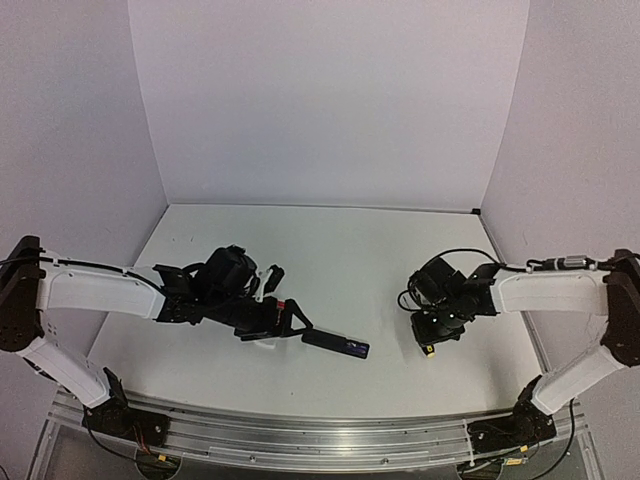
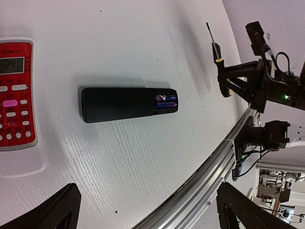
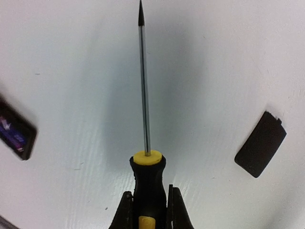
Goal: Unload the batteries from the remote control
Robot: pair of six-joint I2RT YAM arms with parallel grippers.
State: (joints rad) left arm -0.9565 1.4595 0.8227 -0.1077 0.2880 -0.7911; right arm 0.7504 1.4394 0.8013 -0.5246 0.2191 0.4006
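The slim black remote control [image 1: 335, 343] [image 2: 128, 104] lies flat on the white table, its back facing up. Its compartment at the right end is uncovered, and two purple-wrapped batteries [image 2: 166, 103] sit inside it. My left gripper [image 1: 285, 297] [image 2: 147, 214] hovers open above and to the left of the remote, holding nothing. My right gripper [image 1: 435, 335] [image 3: 148, 214] is shut on the black-and-yellow handle of a screwdriver [image 3: 147, 176], whose shaft points away over bare table. One corner of the remote [image 3: 16, 133] shows at the left edge of the right wrist view.
A wider white remote with a red button panel [image 2: 16, 100] [image 1: 265, 335] lies under the left gripper, left of the black remote. A loose black battery cover [image 3: 260, 144] lies right of the screwdriver. The aluminium rail [image 1: 300, 430] runs along the near table edge.
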